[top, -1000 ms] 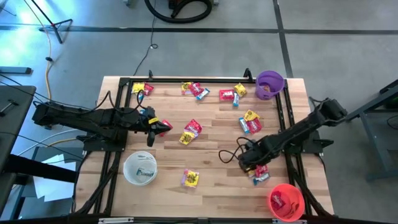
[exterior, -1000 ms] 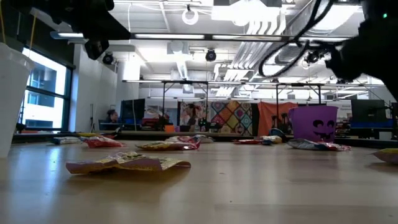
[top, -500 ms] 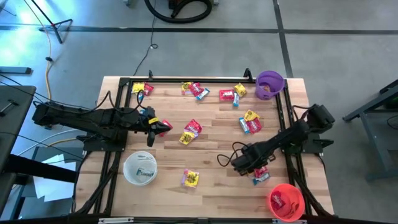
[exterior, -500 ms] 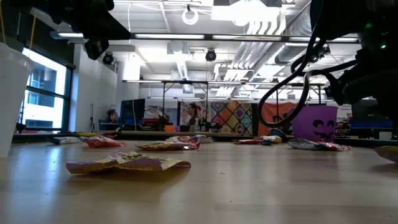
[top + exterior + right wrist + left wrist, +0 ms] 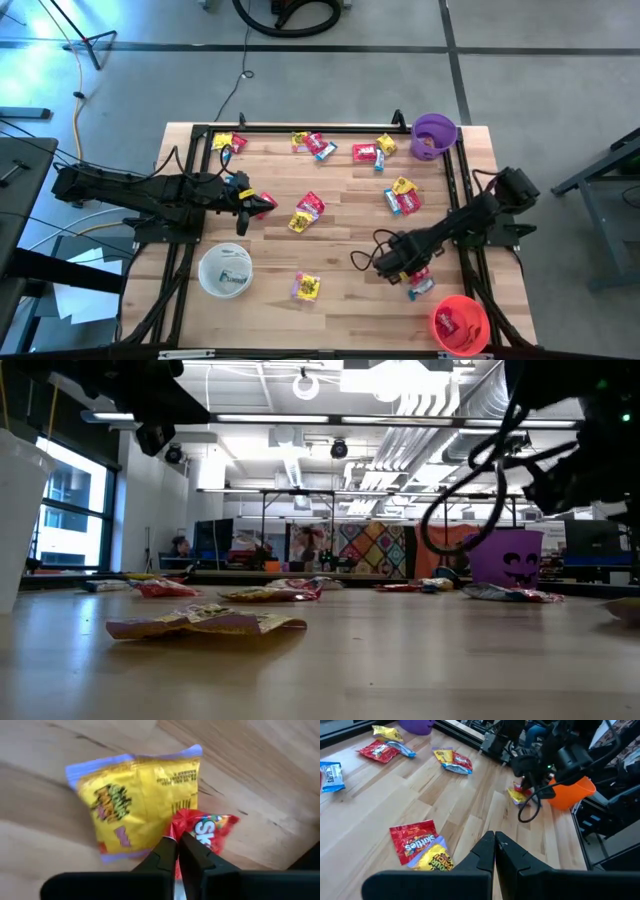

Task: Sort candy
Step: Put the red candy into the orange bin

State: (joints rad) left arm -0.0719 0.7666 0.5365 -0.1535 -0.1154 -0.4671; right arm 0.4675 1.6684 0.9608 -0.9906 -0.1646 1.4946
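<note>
Candy packets in red, yellow and blue wrappers lie scattered on the wooden table (image 5: 340, 250). My right gripper (image 5: 176, 845) points down near the table's right edge, shut at a red candy (image 5: 207, 832) that lies against a yellow candy (image 5: 135, 800); in the high view it (image 5: 408, 270) stands over that little pile (image 5: 421, 284). My left gripper (image 5: 495, 842) hangs shut above the table's left side (image 5: 248, 205), and nothing shows between its fingers. A red and a yellow candy (image 5: 422, 850) lie on the table ahead of it. My right gripper pinches the red candy by its corner (image 5: 176, 822), next to the yellow candy's edge, between its two fingertips. The fingers come from above, pointing down. Both the red candy and the yellow one lie flat on the table.
A purple bowl (image 5: 433, 135) stands at the far right corner, a red bowl (image 5: 460, 323) at the near right corner and a white bowl (image 5: 226, 270) near left. A black rail frame (image 5: 320, 127) runs along the table's edges. More candies lie along the far side (image 5: 315, 144).
My right gripper has sunk toward the candies near the red bowl and moved a little toward the table's near edge, tipping steeper downward. My left arm has kept still.
</note>
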